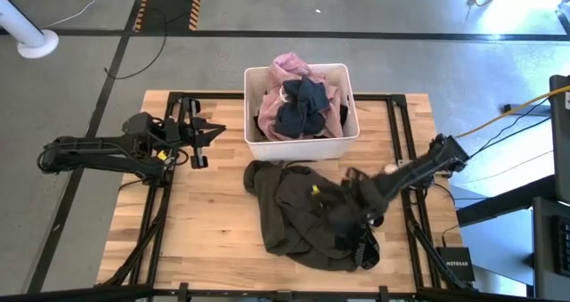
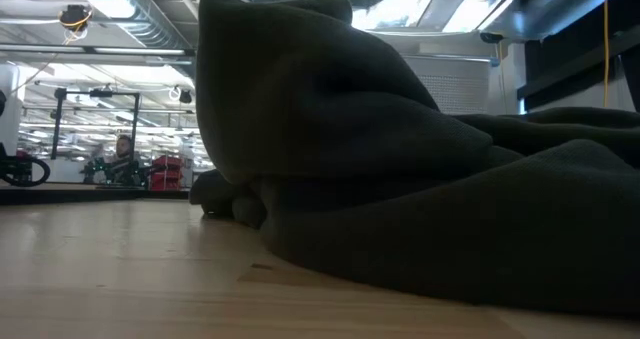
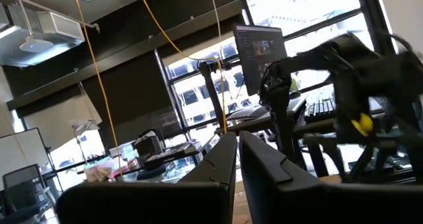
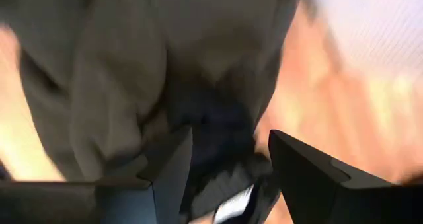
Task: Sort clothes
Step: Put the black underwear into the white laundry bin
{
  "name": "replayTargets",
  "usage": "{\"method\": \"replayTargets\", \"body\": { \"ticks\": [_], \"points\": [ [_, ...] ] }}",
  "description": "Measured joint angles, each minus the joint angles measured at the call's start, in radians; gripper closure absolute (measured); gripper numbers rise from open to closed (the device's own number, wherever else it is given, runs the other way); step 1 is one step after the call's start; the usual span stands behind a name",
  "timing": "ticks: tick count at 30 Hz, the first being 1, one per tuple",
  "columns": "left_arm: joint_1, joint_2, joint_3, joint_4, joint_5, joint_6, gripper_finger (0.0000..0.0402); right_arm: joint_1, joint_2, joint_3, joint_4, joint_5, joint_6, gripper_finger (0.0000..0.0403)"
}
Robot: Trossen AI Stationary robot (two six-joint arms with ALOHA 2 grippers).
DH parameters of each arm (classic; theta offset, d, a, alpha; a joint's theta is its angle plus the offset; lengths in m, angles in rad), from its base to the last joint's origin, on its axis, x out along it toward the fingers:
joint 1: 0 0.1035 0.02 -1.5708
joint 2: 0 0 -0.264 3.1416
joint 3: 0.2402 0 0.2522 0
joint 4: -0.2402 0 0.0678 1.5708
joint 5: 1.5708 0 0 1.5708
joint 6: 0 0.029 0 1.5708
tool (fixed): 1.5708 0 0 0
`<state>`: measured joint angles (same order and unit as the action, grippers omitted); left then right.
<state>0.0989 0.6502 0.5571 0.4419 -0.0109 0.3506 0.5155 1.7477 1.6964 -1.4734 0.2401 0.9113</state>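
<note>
While lying crumpled on the table (image 1: 205,240) before the white bin (image 1: 343,144), olive-brown garment (image 1: 298,215) under right gripper (image 1: 354,215), fingers spread. Left gripper (image 1: 207,134) raised at left, its 2 fingers nearly pressed together. Navy, pink garments (image 1: 301,104) heaped in bin.

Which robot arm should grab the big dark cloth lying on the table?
Probably the right. The right gripper is over the olive-brown garment, fingers apart. The left gripper waits at the table's left side, away from it.
</note>
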Motion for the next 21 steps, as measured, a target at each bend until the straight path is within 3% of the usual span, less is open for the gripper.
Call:
{"method": "replayTargets", "body": {
  "ticks": [5, 10, 21],
  "points": [
    [0.000, 0.000, 0.000, 0.009, 0.000, -0.010, 0.0386, 0.079, 0.000, -0.162, 0.030, -0.137, 0.208, 0.0184],
    [0.000, 0.000, 0.000, 0.012, 0.000, -0.003, 0.0386, 0.124, 0.000, -0.292, 0.097, -0.208, 0.316, 0.0184],
    [0.000, 0.000, 0.000, 0.014, 0.000, 0.000, 0.0386, 0.117, 0.000, -0.537, 0.335, -0.192, 0.330, 0.0184]
  ]
}}
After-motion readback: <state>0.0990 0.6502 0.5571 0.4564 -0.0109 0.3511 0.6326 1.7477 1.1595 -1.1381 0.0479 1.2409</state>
